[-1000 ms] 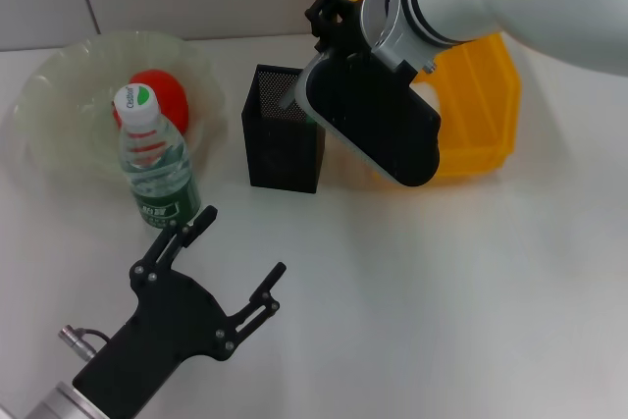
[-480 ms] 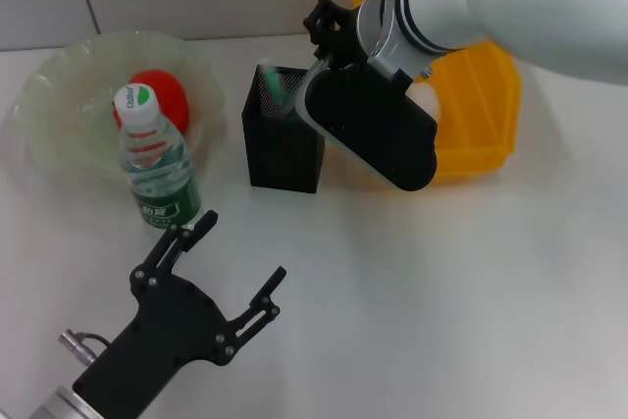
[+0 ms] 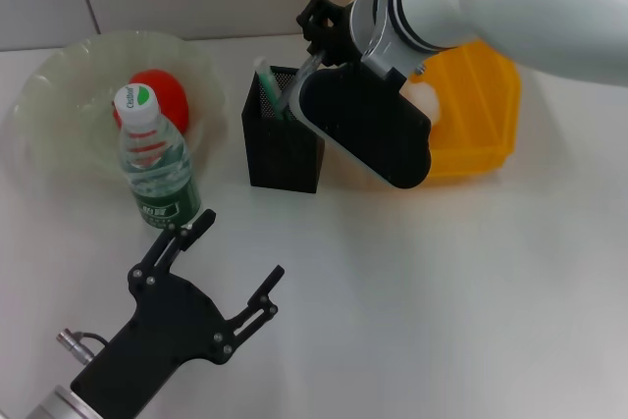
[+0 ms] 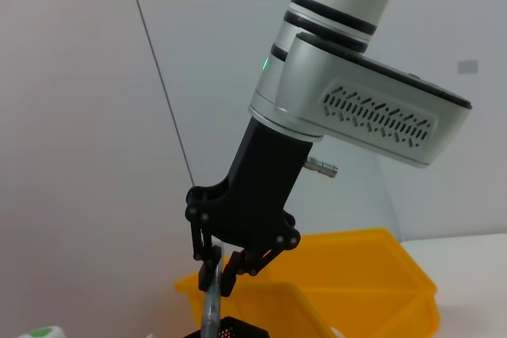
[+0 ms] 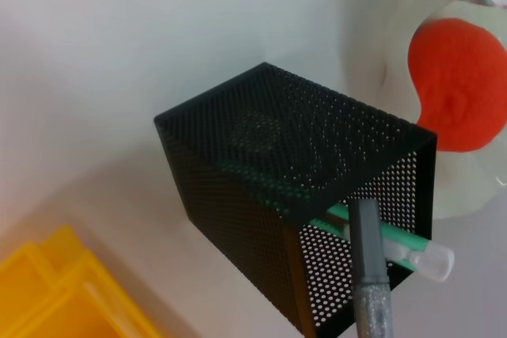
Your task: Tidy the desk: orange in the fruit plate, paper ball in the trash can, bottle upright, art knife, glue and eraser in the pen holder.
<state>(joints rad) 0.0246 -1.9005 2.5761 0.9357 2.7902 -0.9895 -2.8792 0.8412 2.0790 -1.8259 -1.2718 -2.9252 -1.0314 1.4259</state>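
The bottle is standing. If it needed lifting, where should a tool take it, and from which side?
Around the labelled body of the bottle, from the near side where the open left tool sits: it stands upright and round, with the fruit plate close behind it. The right tool is busy over the pen holder.

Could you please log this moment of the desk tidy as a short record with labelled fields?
orange: in the fruit plate
bottle: upright, in front of the plate
pen holder: between plate and trash can; a green-and-white stick leans inside
right gripper: above the pen holder, shut on a slim grey tool whose end reaches its rim
left gripper: open, low over the table near the bottle, holding nothing
paper ball: white wad partly visible in the trash can
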